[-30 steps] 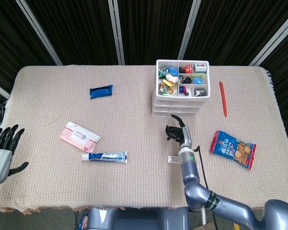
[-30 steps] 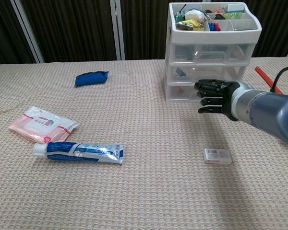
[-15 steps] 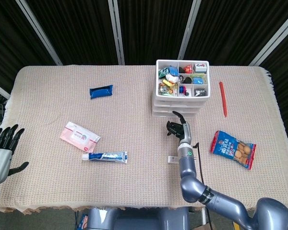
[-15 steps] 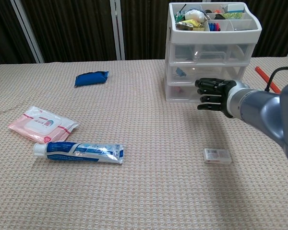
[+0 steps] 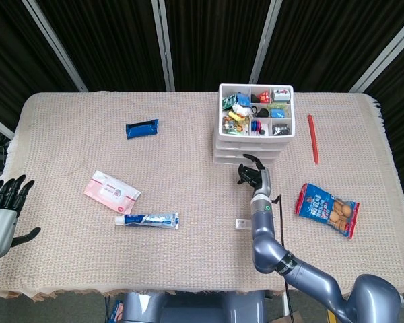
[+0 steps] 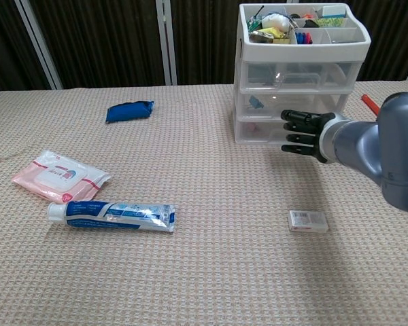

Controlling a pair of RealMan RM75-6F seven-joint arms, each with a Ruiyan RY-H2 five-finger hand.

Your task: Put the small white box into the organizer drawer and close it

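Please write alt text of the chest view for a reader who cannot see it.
The robot's right hand, empty with fingers apart, reaches toward the lower drawers of a clear organizer, while the small white box lies on the tablecloth nearer the camera. To the left lie a toothpaste tube, a pink wipes pack and a blue packet.
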